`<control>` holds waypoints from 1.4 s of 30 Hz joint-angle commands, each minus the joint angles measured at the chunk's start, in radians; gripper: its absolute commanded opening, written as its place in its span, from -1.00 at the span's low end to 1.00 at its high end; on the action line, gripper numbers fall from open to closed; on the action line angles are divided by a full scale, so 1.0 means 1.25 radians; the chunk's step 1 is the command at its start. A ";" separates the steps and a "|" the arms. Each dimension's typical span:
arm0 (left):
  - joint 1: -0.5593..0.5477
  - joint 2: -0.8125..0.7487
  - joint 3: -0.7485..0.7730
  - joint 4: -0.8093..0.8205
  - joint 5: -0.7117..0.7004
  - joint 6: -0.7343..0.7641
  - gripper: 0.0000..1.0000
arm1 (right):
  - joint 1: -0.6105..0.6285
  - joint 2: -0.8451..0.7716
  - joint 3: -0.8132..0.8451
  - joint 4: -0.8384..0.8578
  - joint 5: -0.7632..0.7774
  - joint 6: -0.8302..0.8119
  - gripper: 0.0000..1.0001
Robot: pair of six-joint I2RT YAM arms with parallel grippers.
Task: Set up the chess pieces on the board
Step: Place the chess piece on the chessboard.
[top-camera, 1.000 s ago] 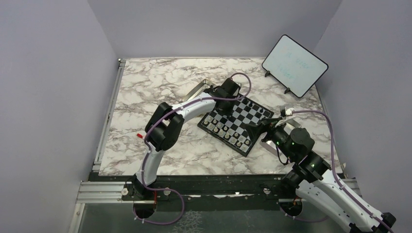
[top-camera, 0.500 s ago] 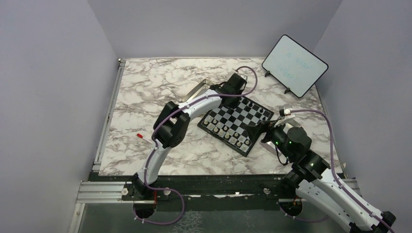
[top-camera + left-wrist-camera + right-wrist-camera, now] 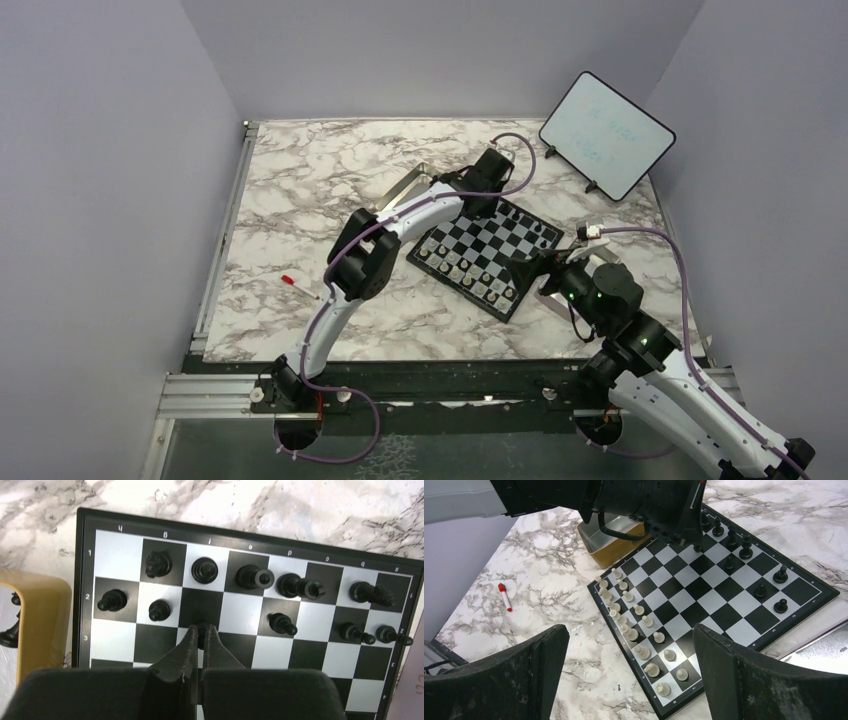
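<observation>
Left jaws grip pawn [image 3: 202, 626] over open board [image 3: 120, 641] squares.

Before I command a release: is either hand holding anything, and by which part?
Left hand pinches a black chess piece between its fingertips, head showing. Right hand open, empty.
</observation>
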 commanded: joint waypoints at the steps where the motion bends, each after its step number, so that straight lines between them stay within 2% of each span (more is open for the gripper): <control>1: -0.002 0.029 0.061 0.014 -0.017 0.022 -1.00 | 0.005 -0.007 0.020 -0.017 0.009 0.002 0.99; 24: 0.001 0.065 0.100 0.013 -0.043 0.030 -0.99 | 0.006 -0.019 0.022 -0.026 0.021 -0.004 1.00; 30: 0.001 0.065 0.105 0.013 -0.050 0.034 -0.84 | 0.006 -0.018 0.018 -0.020 0.016 -0.008 1.00; 35: 0.000 0.051 0.111 0.013 -0.038 0.036 -0.48 | 0.006 -0.008 0.016 -0.018 0.013 -0.007 1.00; 42: 0.003 0.001 0.103 0.014 0.010 0.025 -0.45 | 0.006 0.002 0.012 -0.009 0.011 -0.002 1.00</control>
